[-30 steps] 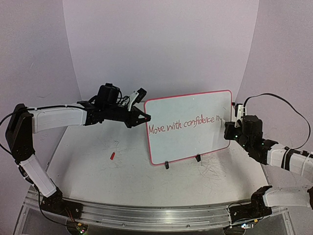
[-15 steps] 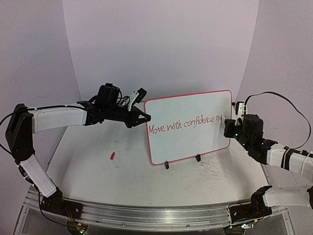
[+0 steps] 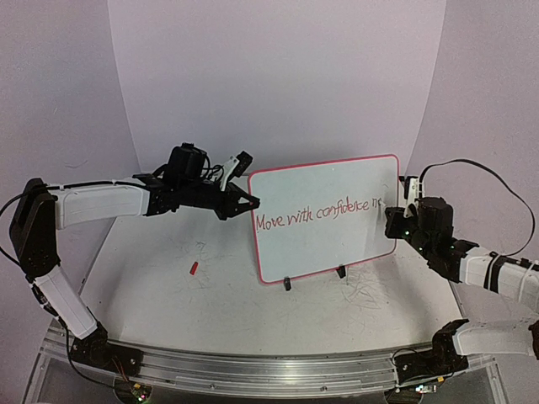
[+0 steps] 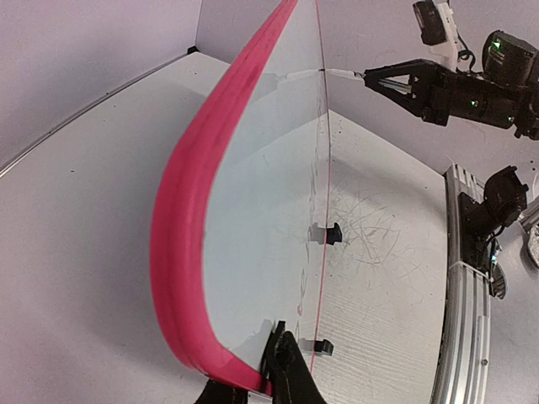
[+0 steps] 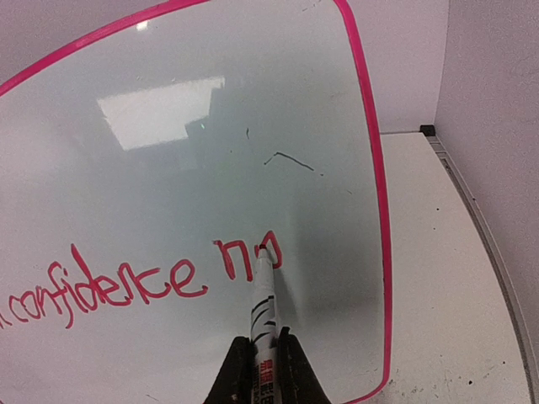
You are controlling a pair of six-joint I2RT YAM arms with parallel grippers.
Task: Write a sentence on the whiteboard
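The whiteboard (image 3: pixel 324 215) stands upright on two black clip feet at the table's middle. The red sentence (image 3: pixel 318 213) reads "Move with confidence" plus a started word. My left gripper (image 3: pixel 251 202) is shut on the board's left edge; in the left wrist view (image 4: pixel 274 370) its jaws pinch the red rim (image 4: pixel 181 252). My right gripper (image 3: pixel 394 220) is shut on a white marker (image 5: pixel 264 290), whose tip touches the board at the last red letters (image 5: pixel 248 257), near the right rim. The board fills most of the right wrist view (image 5: pixel 168 168).
A small red cap (image 3: pixel 193 268) lies on the table left of the board. Grey scribble marks (image 3: pixel 370 295) cover the table in front of the board. A flat pale wall stands behind. A metal rail (image 3: pixel 253 370) runs along the near edge.
The right gripper and marker have shifted slightly at the board's right end, where the last letters changed a little. The left arm and board have not moved.
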